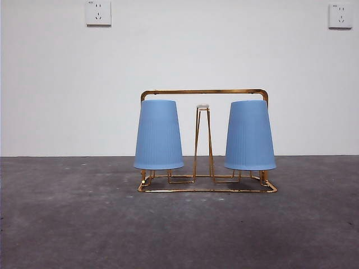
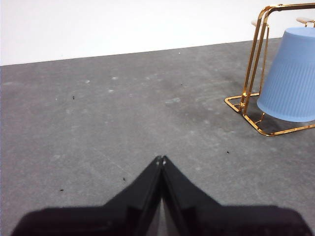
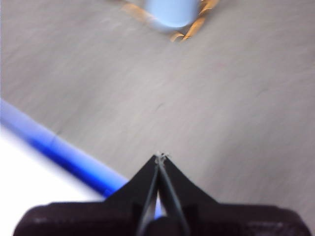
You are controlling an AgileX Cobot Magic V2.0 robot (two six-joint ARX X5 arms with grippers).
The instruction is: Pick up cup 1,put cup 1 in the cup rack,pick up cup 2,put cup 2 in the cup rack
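Both pairs of black jaws are pressed together tip to tip and hold nothing. Left gripper [image 2: 161, 158] hangs over bare grey table surface [image 2: 123, 113], with the gold-coloured metal wire cup rack [image 2: 256, 64] off to one side and well apart from it. Right gripper [image 3: 161, 156] also hangs over bare tabletop, near a blurred blue strip [image 3: 64, 152] at the table's edge; its view is smeared, and the rack with one cup shows only as a distant blur [image 3: 172, 12].

In the front view, the cup rack [image 1: 205, 91] stands upright on the grey table [image 1: 67, 224] in front of a white wall [image 1: 56, 84], its long axis running side to side across the view. Its rectangular base lies flat, and the arched handle spans the top. A narrow looped peg with a whitish tip [image 1: 202, 106] rises bare at the centre.

Two light-blue ribbed cups sit upside down on the rack (mouths down, closed bottoms up), their long axes near vertical. One blue cup [image 1: 159, 134] is at the rack's left end as the front view shows it, the other blue cup [image 1: 250, 134] at its right end. Each cup's rim hangs just above the base wire. Neither gripper appears in the front view. Two white wall sockets [image 1: 98, 12] sit high on the wall.
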